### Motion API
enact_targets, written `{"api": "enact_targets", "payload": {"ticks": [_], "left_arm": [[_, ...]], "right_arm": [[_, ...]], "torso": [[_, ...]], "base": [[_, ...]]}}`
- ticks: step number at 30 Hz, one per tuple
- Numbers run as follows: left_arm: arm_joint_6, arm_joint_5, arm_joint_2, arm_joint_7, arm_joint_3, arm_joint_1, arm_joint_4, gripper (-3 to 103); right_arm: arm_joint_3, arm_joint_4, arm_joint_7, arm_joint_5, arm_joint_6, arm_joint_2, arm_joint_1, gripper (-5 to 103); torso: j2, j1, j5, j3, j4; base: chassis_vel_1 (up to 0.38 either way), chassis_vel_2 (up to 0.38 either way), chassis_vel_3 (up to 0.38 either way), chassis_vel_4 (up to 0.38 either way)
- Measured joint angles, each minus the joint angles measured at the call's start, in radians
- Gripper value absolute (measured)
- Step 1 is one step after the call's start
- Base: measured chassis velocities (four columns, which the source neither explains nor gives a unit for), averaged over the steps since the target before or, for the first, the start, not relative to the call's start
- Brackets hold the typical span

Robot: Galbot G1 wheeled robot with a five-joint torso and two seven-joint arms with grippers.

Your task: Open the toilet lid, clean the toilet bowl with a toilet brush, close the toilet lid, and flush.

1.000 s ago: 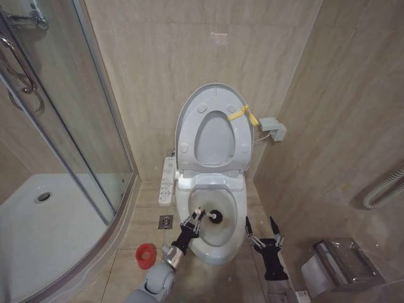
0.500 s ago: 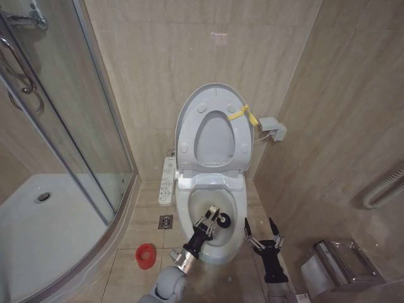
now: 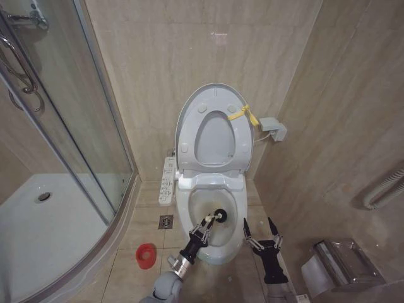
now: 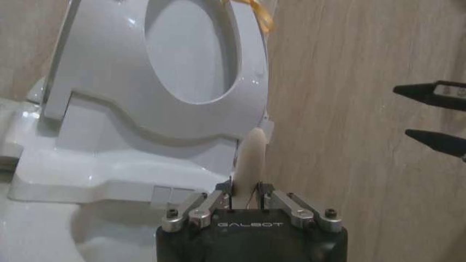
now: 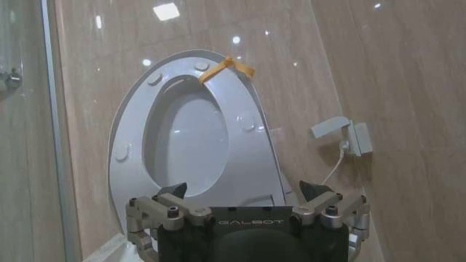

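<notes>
White ceramic toilet bowl (image 3: 235, 203), toilet lid (image 3: 189, 110) upright: we see the left end effector (image 3: 203, 228) clamping the toilet brush (image 3: 219, 217), handle running forward and down into the bowl (right end effector (image 3: 263, 228) spread, idle beside).

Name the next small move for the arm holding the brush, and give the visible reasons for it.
Probably sweep the toilet brush across the yellowish stain in the toilet bowl. The left gripper grips its handle, the head is inside the bowl, and the toilet lid stands raised.
</notes>
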Motion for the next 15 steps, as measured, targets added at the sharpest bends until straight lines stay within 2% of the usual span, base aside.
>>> {"api": "enact_targets", "payload": {"ticks": [5,10,15], "left_arm": [[0.002,-0.033,-0.003,0.015,0.002,-0.002,-0.039,21],[-0.016,-0.085,-0.032,0.061,0.018,0.0,-0.101,21],[-0.032,-0.092,-0.06,0.077,0.019,-0.011,-0.059,21]], "right_arm": [[-0.001,-0.001,-0.001,0.0,0.0,0.0,0.0,100],[0.0,0.005,-0.003,0.0,0.0,0.0,-0.007,100],[0.003,0.008,-0.004,0.0,0.001,-0.001,-0.013,100]], "torso": [[0.0,0.0,0.0001,0.0,0.0001],[0.0,0.0,0.0,0.0,0.0],[0.0,0.0,0.0,0.0,0.0002]], "base": [[0.0,0.0,0.0,0.0],[0.0,0.0,0.0,0.0],[0.0,0.0,0.0,0.0]]}}
